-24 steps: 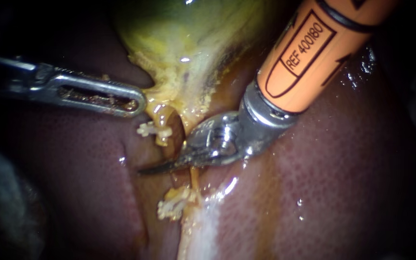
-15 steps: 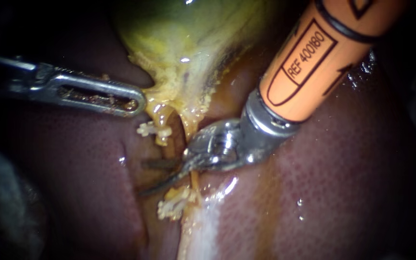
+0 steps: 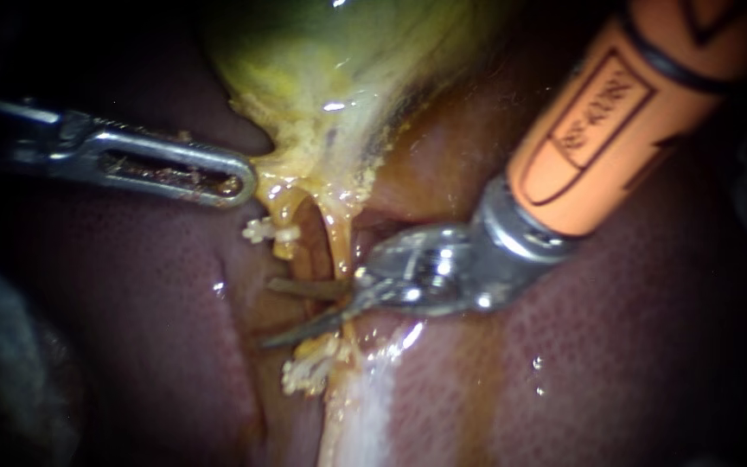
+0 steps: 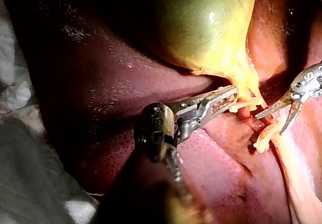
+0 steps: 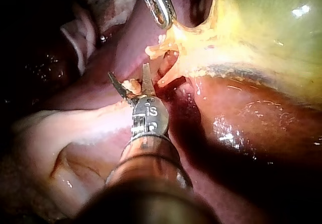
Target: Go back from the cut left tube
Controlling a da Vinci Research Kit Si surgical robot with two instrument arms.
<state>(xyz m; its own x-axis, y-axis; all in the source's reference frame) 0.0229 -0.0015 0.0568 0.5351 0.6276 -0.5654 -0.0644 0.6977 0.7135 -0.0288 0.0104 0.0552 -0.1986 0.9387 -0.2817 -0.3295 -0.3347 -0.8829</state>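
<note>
Yellow-green gallbladder (image 3: 330, 78) tissue hangs over dark red liver (image 3: 131, 303) in the endoscope view. There the right instrument (image 3: 267, 313), its end effector released and blades parted, sits just below the cut left tube (image 3: 284, 247), between an upper clip (image 3: 263, 231) and a lower clip (image 3: 309, 372). The left wrist view shows the left instrument (image 4: 229, 94) with its end effector clenched on the gallbladder's edge and pale cloth (image 4: 9, 80) beside the liver, while the right wrist view shows both instruments near the stump.
</note>
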